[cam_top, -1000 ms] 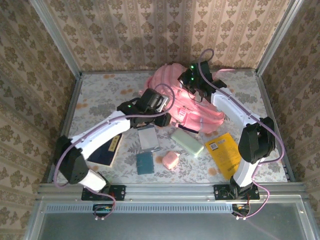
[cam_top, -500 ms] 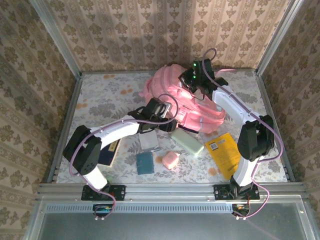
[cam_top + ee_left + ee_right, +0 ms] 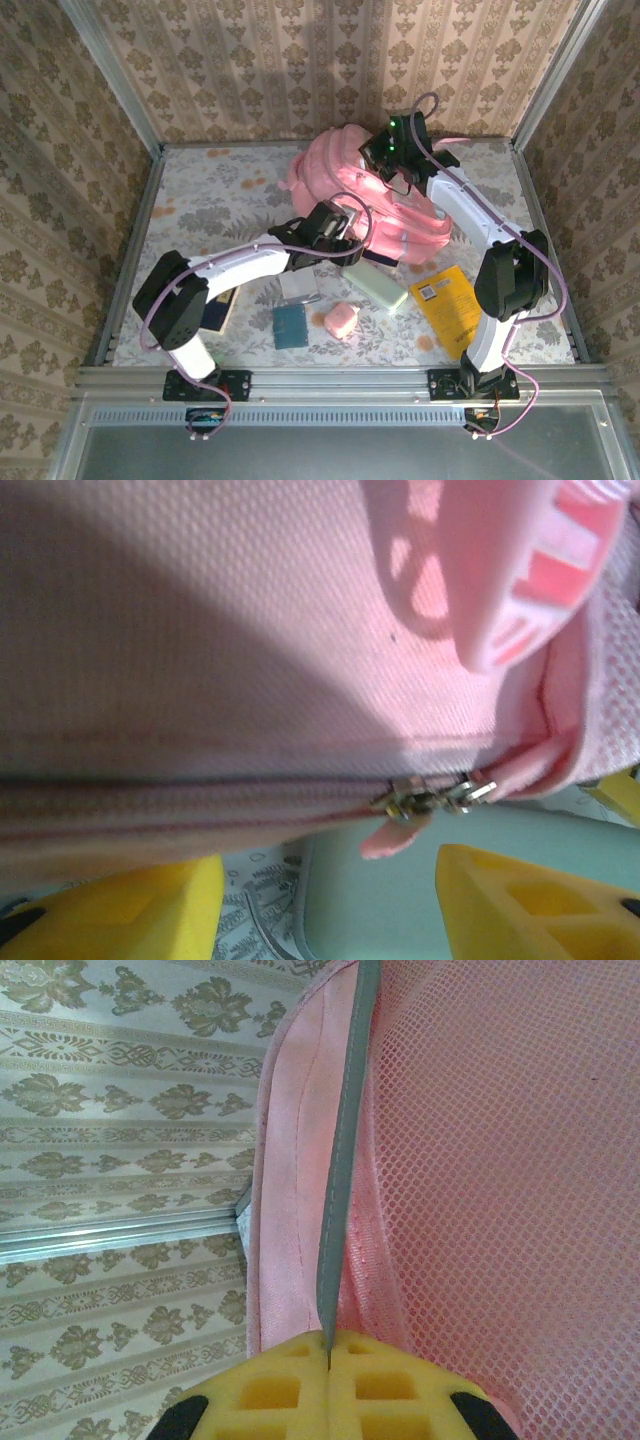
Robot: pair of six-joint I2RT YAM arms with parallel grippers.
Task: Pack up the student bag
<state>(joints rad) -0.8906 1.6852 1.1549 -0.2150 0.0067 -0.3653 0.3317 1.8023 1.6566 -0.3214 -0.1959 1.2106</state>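
- The tabletop (image 3: 200, 190) is a pale floral surface boxed in by patterned walls. My two arms are bolted at its near edge.
- The student bag (image 3: 365, 195), a big pink backpack, lies at the far middle of the tabletop. Its zipped edge faces the near side.
- My right arm reaches up the right side to the top of the student bag. My right fingers (image 3: 290, 1390) are pinched tight on a grey trim strip that runs between a pink band and pink mesh. I judge this grip is there to hold the student bag steady while the other arm works.
- My left arm sweeps in low from the left. My left fingers (image 3: 130, 905) stand apart, holding nothing, just under the zip line.
- Loose things wait on the near tabletop, probably so they can go in once the student bag is open.
- A yellow book (image 3: 447, 300) lies to the right.
- A dark book (image 3: 218, 305) is partly under my left arm.
- A mint case (image 3: 375, 285) lies just beside the student bag.
- A grey notebook (image 3: 298, 283) lies left of the mint case.
- A small teal square (image 3: 290, 325) and a small pink pouch (image 3: 341, 320) lie nearest my bases.
- Two metal zipper pulls (image 3: 430, 800) sit together just above the gap between my left fingers. The zip looks shut to their left, so I judge that catching a pull comes next.
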